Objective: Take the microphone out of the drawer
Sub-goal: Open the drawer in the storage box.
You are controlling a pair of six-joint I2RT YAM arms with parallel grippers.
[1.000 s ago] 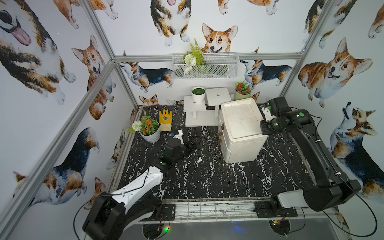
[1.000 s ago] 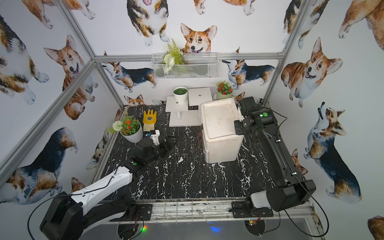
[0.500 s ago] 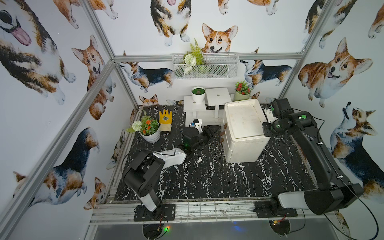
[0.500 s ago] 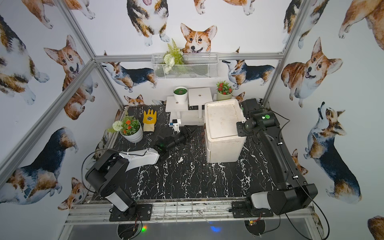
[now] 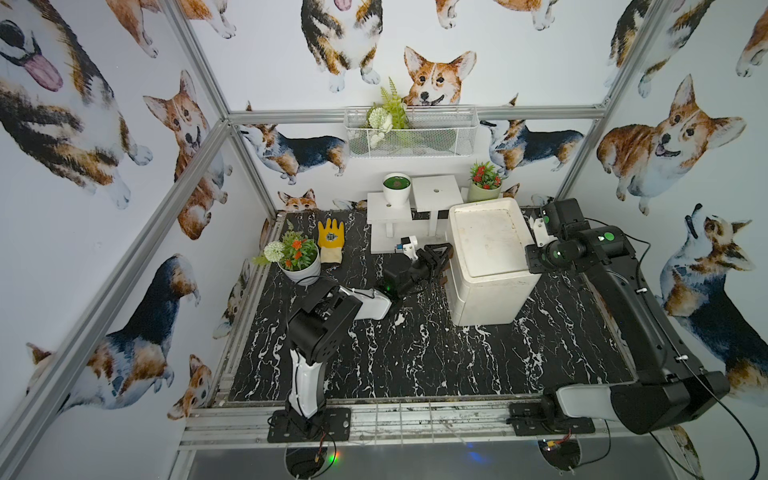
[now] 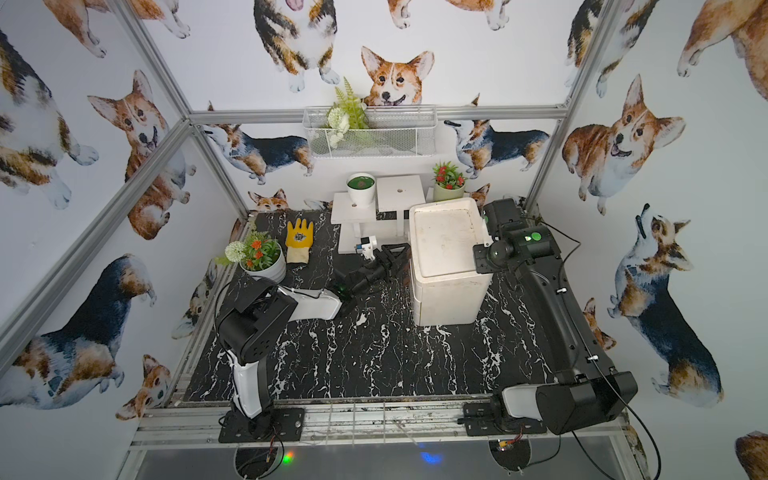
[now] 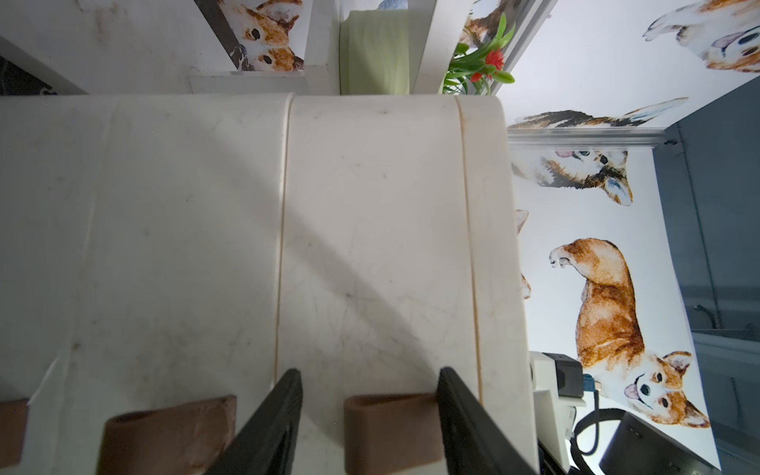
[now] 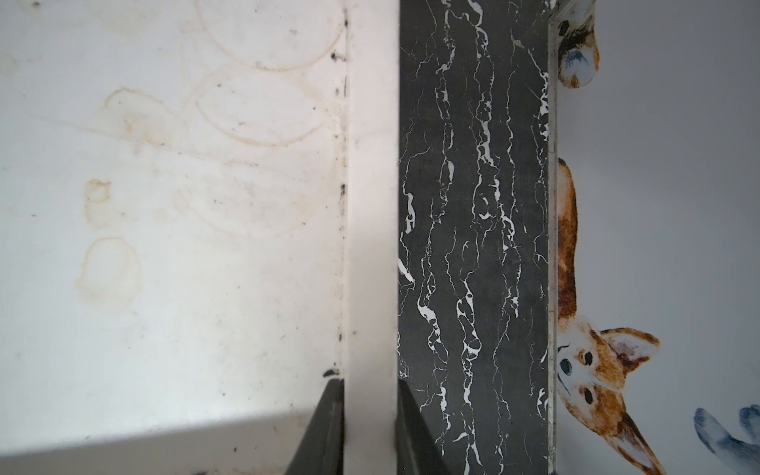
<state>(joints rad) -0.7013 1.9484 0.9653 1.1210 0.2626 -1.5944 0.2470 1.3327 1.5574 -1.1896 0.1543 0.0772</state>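
Corgi-printed walls (image 5: pixel 540 50) in an aluminium frame (image 5: pixel 291 117) are enclosing the black marble worktop (image 5: pixel 415 357) on three sides. Near the worktop's left edge, towards the back, a white pot of orange and white flowers (image 5: pixel 297 259) is standing, and a yellow glove (image 5: pixel 331 241) is lying flat just beside it. The left arm (image 5: pixel 320 328) is standing on the front edge, its forearm pointing at the white drawer unit (image 5: pixel 486 243), which is sitting right of centre near the back edge, handles facing left. In the left wrist view the left gripper (image 7: pixel 369 372) is straddling the brown handle (image 7: pixel 390 427) of the top drawer (image 7: pixel 370 246), its jaws half spread: one finger (image 7: pixel 456 411) is resting against the handle, while a strip of white front is showing between the handle and the other. The drawers are looking shut, so the microphone is lying out of sight in every view. White risers (image 5: pixel 382 212) are standing along the back edge, one carrying a white pot (image 5: pixel 397 193); a wire basket (image 5: pixel 411 137) of greenery is hanging on the back wall above, and a green pot of red flowers (image 5: pixel 483 192) is standing behind the unit. The right arm (image 5: pixel 623 303) is standing at the front right corner, and the right gripper (image 8: pixel 368 382) has its jaws pinching the raised rim (image 8: pixel 370 205) along the unit's top.
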